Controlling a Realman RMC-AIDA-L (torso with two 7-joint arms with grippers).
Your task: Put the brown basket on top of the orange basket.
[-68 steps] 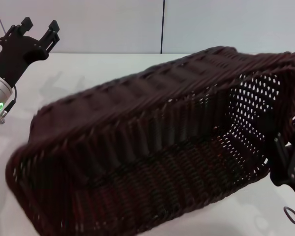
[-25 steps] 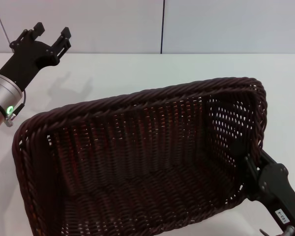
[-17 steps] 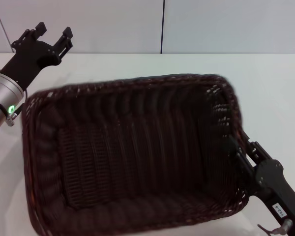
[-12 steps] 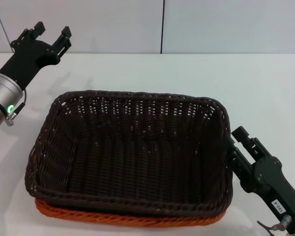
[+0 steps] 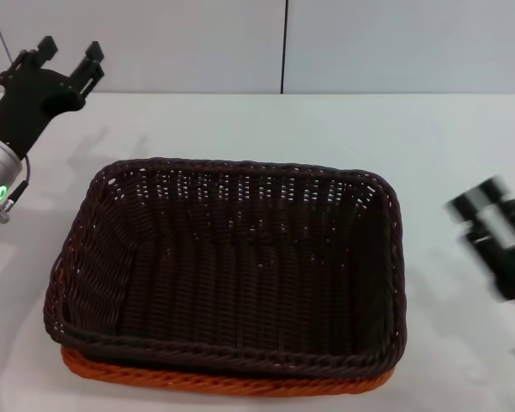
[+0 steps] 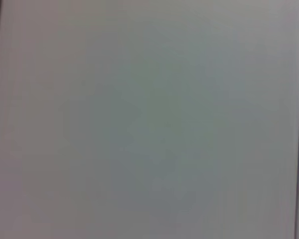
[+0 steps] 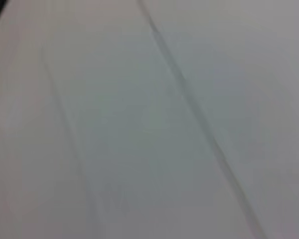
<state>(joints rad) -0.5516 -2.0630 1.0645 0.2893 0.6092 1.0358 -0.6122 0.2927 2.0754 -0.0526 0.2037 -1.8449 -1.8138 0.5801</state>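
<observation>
In the head view the dark brown basket (image 5: 232, 275) sits nested on top of the orange basket (image 5: 197, 382), whose orange rim shows only along the front edge and left corner. My left gripper (image 5: 64, 60) is open and empty, raised at the far left, apart from the baskets. My right gripper (image 5: 493, 215) is blurred at the right, well clear of the brown basket's right rim, holding nothing. Both wrist views show only blank pale surface.
The baskets stand on a white table (image 5: 326, 129). A pale wall (image 5: 369, 43) with a dark vertical seam rises behind its far edge.
The brown basket dropped from a tilted, lifted pose onto the orange basket. My right gripper let go of its right rim and has pulled away to the right. My left gripper shifted slightly down.
</observation>
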